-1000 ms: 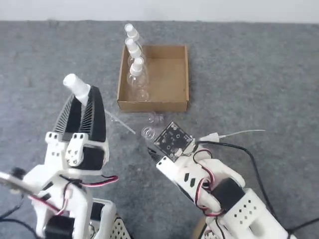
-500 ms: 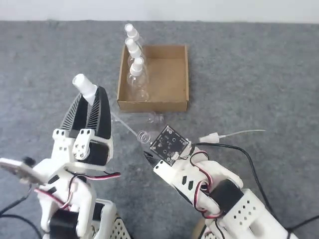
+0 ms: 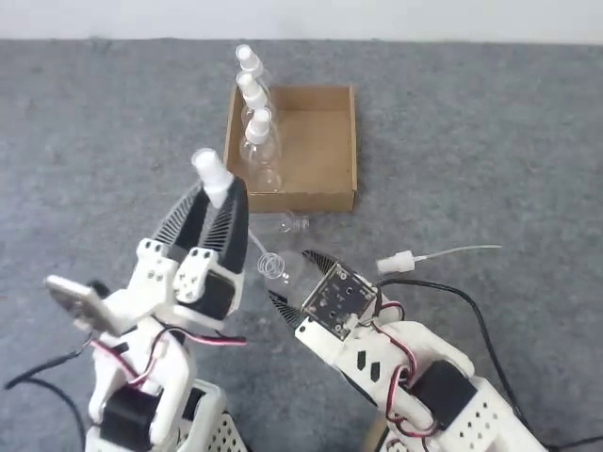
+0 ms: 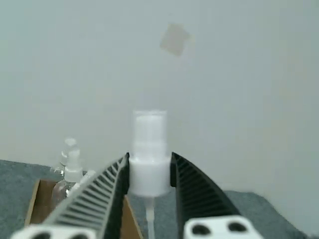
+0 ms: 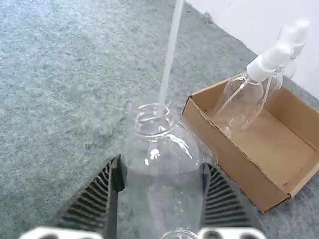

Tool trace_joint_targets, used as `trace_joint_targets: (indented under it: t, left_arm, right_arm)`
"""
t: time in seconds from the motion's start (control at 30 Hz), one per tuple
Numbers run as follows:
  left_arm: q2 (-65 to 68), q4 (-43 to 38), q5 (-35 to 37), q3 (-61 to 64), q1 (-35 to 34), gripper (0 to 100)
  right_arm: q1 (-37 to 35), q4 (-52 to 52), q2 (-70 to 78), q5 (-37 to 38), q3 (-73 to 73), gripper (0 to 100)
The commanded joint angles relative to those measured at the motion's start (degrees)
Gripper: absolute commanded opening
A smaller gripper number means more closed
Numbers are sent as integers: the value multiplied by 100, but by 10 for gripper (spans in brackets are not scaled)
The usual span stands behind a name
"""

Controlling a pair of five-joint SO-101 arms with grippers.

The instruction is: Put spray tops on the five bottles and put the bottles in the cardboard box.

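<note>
left gripper [image 3: 219, 200] clamped the spray top [image 4: 149, 144], head past the fingertips, tube trailing back. right gripper [image 3: 290, 275] clamped the bottle [image 5: 159, 169] lengthwise, mouth pointing toward the spray top.

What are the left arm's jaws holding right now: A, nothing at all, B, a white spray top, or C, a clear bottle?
B: the left arm's jaws are shut on the white spray top, while the clear bottle sits in the right arm's jaws.
</note>
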Motion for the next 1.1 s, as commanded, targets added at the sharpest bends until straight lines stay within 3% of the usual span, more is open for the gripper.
trace_joint_targets:
  t: [0.0, 0.53, 0.7, 0.93, 1.07]
  left_arm:
    - [-35, 308, -176, -57, 290, 13]
    - [-35, 774, -615, -31, 563, 18]
    - [-35, 993, -967, -31, 1002, 79]
    - [-35, 1213, -1292, -31, 1037, 88]
    - [-35, 1336, -1319, -31, 1037, 152]
  right_arm:
    - [-22, -145, -145, 44, -79, 69]
    - [382, -119, -198, 26, -70, 69]
    - [382, -101, -207, 26, -70, 69]
    - [444, -101, -207, 26, -70, 69]
    - [690, -136, -207, -141, -70, 69]
